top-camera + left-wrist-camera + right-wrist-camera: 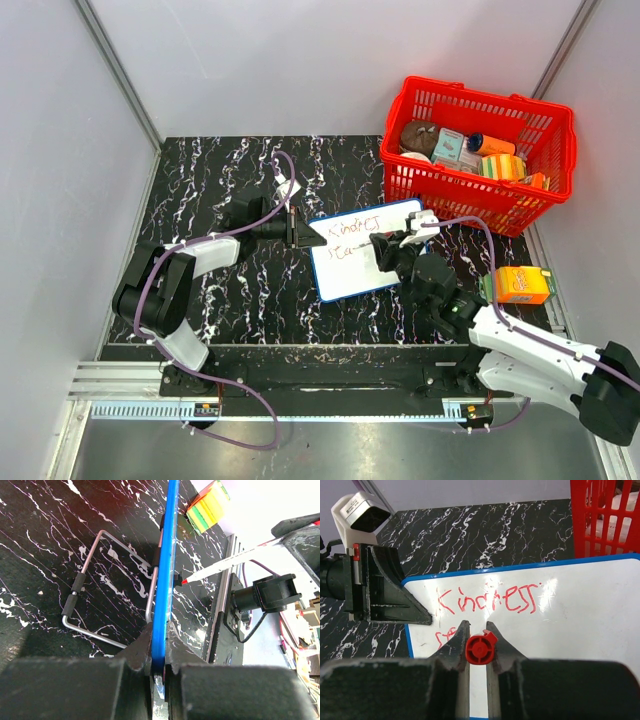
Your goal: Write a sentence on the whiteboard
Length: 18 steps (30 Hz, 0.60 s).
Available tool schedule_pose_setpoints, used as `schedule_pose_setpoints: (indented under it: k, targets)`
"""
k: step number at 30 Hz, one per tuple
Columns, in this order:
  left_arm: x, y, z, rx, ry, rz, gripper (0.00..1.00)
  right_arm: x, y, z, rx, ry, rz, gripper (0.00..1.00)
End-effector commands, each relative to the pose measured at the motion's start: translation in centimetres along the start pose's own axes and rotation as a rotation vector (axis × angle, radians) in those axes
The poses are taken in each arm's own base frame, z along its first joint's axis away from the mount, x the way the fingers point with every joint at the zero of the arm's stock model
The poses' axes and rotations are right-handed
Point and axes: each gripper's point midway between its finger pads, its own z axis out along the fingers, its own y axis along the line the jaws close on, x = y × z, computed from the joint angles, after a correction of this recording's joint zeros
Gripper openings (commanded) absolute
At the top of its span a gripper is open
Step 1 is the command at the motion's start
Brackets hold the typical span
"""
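Observation:
The whiteboard [350, 278] with its blue frame lies mid-table, propped on a wire stand [100, 580]. The sentence [355, 222] in red reads "Kindness", with the start of a second line below it [445, 637]. My left gripper [300, 232] is shut on the board's blue left edge [165, 580]. My right gripper [385, 245] is shut on a red marker [480, 650] and holds it over the second line. The marker's white barrel [225, 562] has its red tip at the board face. The writing under my right fingers is hidden.
A red basket [480, 150] filled with several items stands at the back right, just beyond the board. An orange box [520, 285] lies at the right of the board. A yellow-green sponge [207, 505] shows in the left wrist view. Walls close in the sides.

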Motion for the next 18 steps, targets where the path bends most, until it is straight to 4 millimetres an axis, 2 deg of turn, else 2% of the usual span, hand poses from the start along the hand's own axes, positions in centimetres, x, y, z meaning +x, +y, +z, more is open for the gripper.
schedule_pose_setpoints:
  k: [1,9,18]
  targets:
    - [0.3,4.3,-0.1,-0.188,-0.007,0.119,0.0,-3.2,0.2,0.2,0.02,-0.095,0.02,0.0]
    - [0.3,4.2,-0.2,-0.188,-0.007,0.124,0.0,-2.5,0.0,1.1,0.05,-0.078,-0.001,0.0]
    - [0.4,4.2,-0.1,-0.188,-0.002,0.124,0.0,-3.8,0.4,0.5,0.018,-0.128,0.026,0.0]
